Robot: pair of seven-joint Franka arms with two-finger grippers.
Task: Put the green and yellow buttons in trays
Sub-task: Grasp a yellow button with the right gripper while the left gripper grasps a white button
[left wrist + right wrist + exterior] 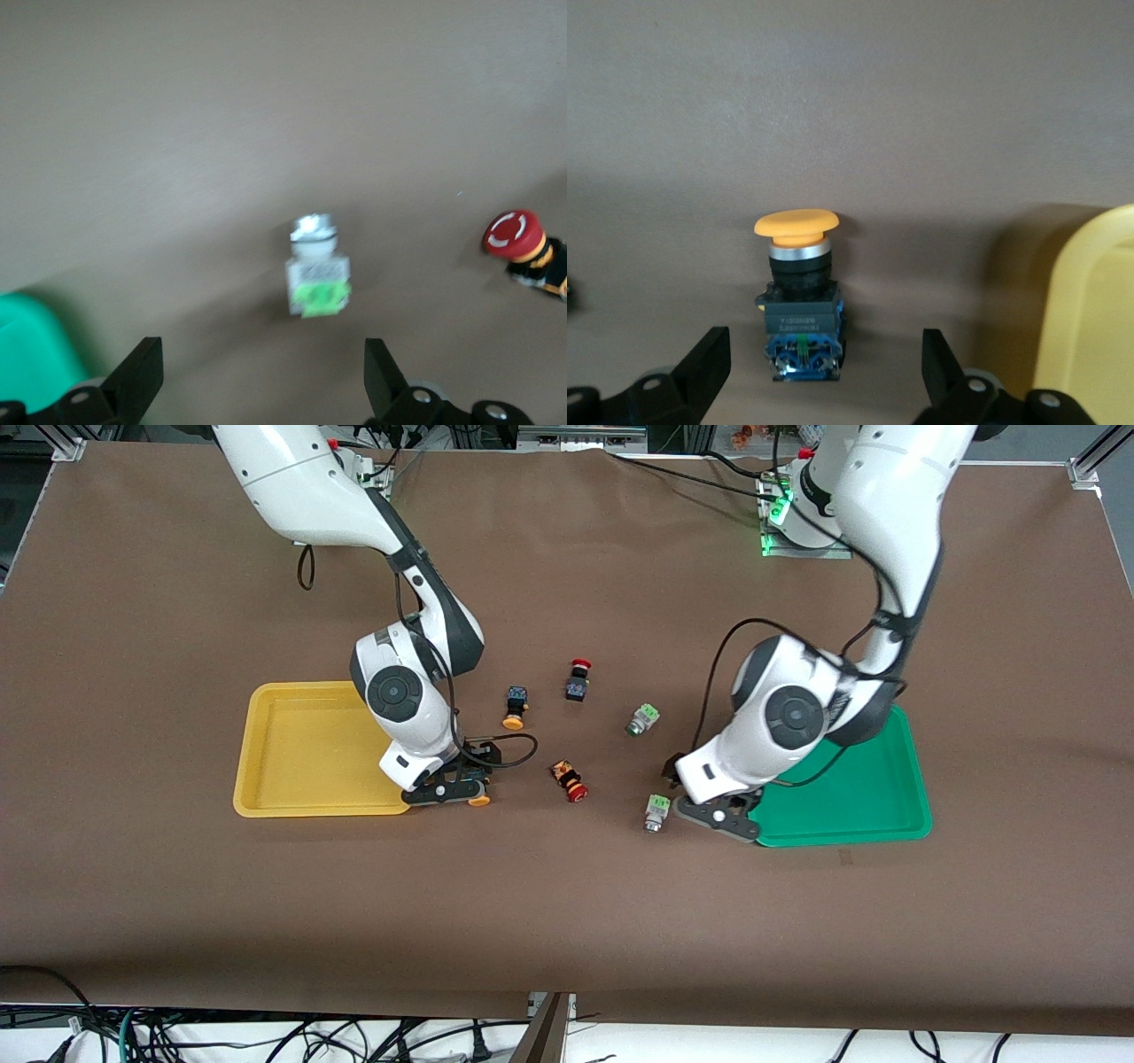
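Note:
My right gripper (459,786) is open, low over the table beside the yellow tray (301,748). A dark-bodied yellow-capped button (799,292) lies between its fingers (709,363) without touching them; it also shows in the front view (479,800). My left gripper (709,811) is open, well above the table beside the green tray (850,797). A light-green button (316,276) lies on the table just ahead of its fingertips (142,367); it shows in the front view too (656,812). A second yellow-capped button (515,707) and a second green button (642,720) lie mid-table.
Two red-capped switches lie on the brown table, one (578,680) farther from the front camera and one (569,779) between the two grippers, also in the left wrist view (523,252). The yellow tray's rim (1090,319) is beside my right gripper, and the green tray's corner (27,354) beside my left.

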